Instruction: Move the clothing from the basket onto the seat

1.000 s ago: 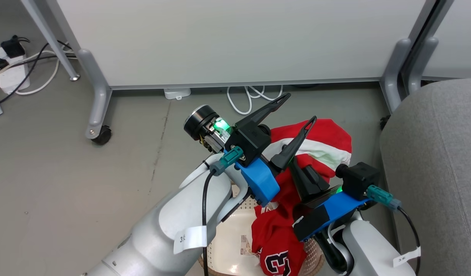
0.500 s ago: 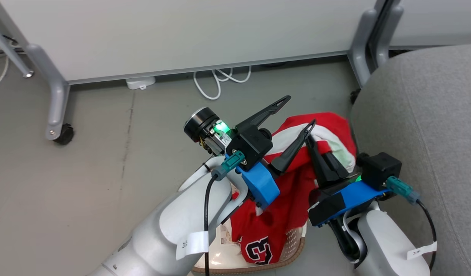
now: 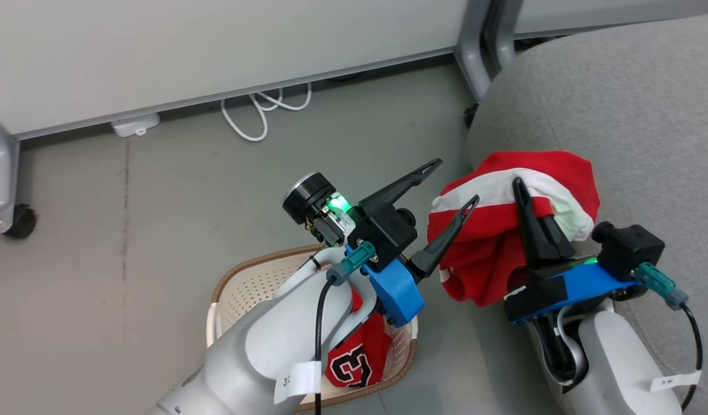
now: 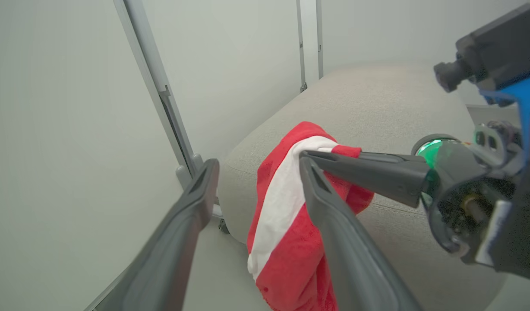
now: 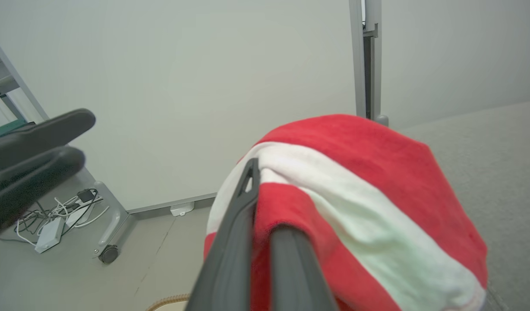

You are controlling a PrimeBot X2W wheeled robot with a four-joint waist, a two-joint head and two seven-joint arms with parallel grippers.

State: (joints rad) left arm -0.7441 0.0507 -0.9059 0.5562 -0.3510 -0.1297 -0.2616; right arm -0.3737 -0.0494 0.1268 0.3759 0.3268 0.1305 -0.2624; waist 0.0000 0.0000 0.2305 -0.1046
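Right gripper (image 3: 518,187) — fingers pressed together on the striped red garment (image 3: 484,245), pinching a fold next to its white band. The rest of the cloth bunches and hangs below the fingers. I see it at the rounded edge of the grey seat (image 3: 619,115), partly over the upholstery and partly over the floor (image 3: 158,202). I cannot tell whether it touches the seat.

Left gripper (image 3: 456,181) — fingers spread wide with nothing between them, its lower finger just beside the striped red garment.

The lettered red garment (image 3: 354,363) lies in the cream perforated basket (image 3: 247,285), partly hidden by the left arm (image 3: 273,340). The basket stands on the floor near the seat, apart from it.
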